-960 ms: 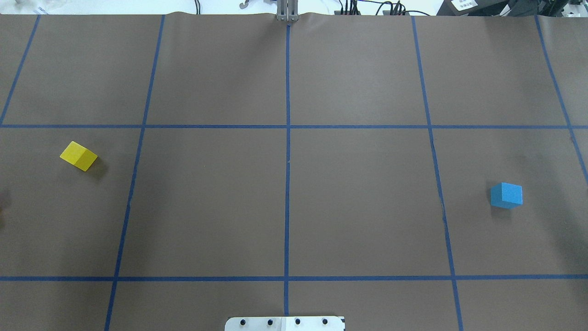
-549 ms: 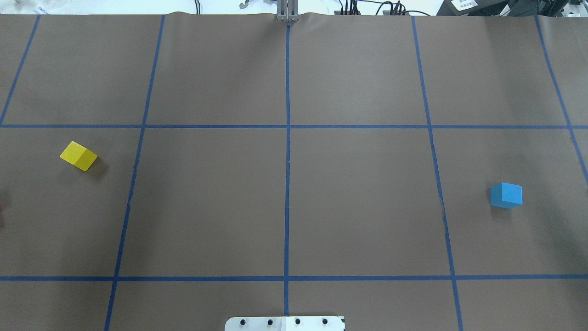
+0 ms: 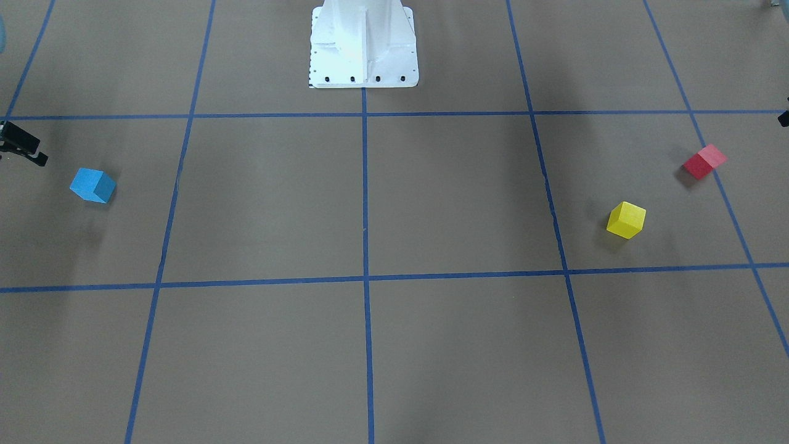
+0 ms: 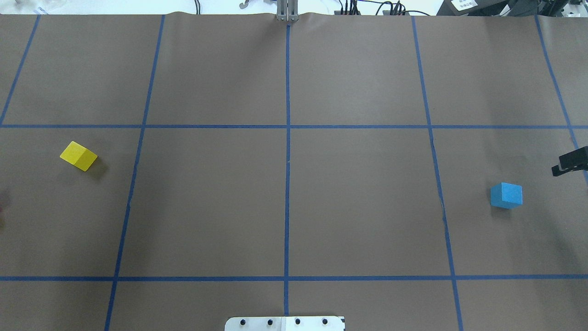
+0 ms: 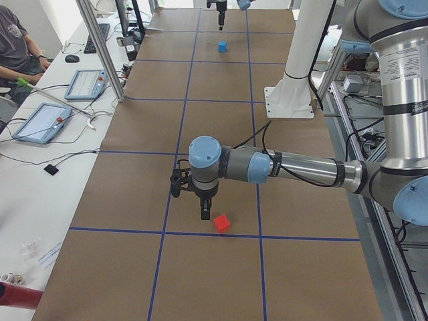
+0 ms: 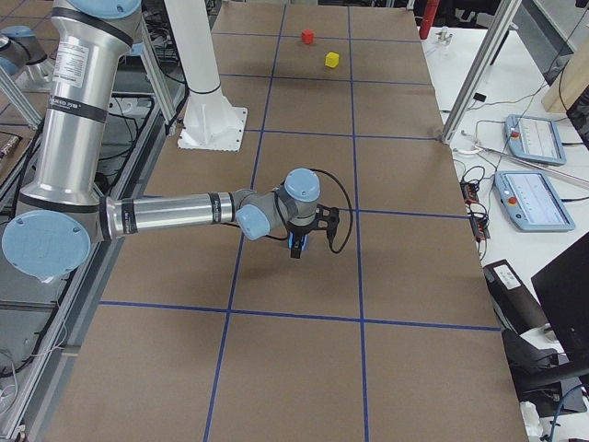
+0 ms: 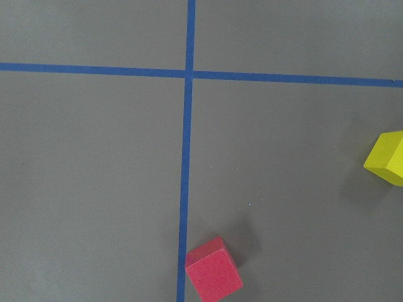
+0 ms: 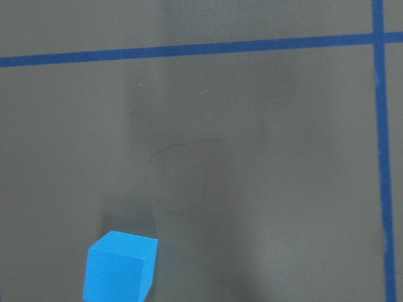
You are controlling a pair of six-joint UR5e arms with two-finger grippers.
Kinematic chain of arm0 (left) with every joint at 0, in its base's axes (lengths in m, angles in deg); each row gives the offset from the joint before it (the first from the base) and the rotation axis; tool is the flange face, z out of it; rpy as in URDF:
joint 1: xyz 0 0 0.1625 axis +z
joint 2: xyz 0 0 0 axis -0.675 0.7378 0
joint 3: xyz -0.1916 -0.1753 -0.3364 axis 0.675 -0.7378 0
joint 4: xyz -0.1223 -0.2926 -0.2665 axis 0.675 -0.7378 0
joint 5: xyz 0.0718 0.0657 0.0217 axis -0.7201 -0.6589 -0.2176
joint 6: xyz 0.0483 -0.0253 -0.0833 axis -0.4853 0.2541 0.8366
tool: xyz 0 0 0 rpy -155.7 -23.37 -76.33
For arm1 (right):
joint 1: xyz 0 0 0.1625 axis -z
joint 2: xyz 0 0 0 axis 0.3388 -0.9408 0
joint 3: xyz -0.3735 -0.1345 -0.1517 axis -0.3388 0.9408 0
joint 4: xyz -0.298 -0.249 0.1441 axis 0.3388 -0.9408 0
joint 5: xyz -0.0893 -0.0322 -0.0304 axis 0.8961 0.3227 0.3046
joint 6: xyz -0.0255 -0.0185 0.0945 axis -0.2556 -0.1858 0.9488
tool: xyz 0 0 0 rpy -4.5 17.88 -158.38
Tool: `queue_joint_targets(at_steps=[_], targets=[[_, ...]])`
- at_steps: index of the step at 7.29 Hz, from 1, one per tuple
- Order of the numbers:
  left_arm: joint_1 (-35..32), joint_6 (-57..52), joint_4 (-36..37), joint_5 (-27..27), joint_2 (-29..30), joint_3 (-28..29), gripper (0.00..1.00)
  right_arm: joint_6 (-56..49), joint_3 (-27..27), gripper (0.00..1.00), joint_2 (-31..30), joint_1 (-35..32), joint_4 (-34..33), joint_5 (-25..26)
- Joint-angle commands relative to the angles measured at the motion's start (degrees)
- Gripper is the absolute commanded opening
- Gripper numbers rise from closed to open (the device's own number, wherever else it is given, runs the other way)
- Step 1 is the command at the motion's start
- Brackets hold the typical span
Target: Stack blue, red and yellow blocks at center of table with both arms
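Note:
The blue block sits at the table's right, and also shows in the right wrist view. The yellow block sits at the left. The red block lies beyond it, outside the overhead view; the left wrist view shows it. My right gripper hangs at the right edge, apart from the blue block. My left gripper hovers high above the red block. I cannot tell whether either gripper is open or shut.
The white robot base stands at the table's near middle edge. Blue tape lines divide the brown table into squares and cross at its center. An operator sits beyond the far side with tablets.
My right gripper's tip has come into the overhead view at the right edge, above the blue block. The yellow and blue blocks have not moved.

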Motion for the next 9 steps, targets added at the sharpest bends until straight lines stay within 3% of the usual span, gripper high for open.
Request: queue_joint_targets(at_steps=[1,4,9], targets=[[0.0,0.1,-0.3,0.1,0.0,0.0,1.0,8.8,-0.1,0.99,-0.4,8.1,5.3,7.7],[0.0,0.1,-1.1,0.0,0.0,0.0,1.0,8.8,0.1,1.0,0.9,9.7,5.4,11.6],[0.0,0.1,-1.2,0.1,0.0,-0.1,1.0,8.8,3.5,0.99,2.5,11.8,5.4,11.5]])
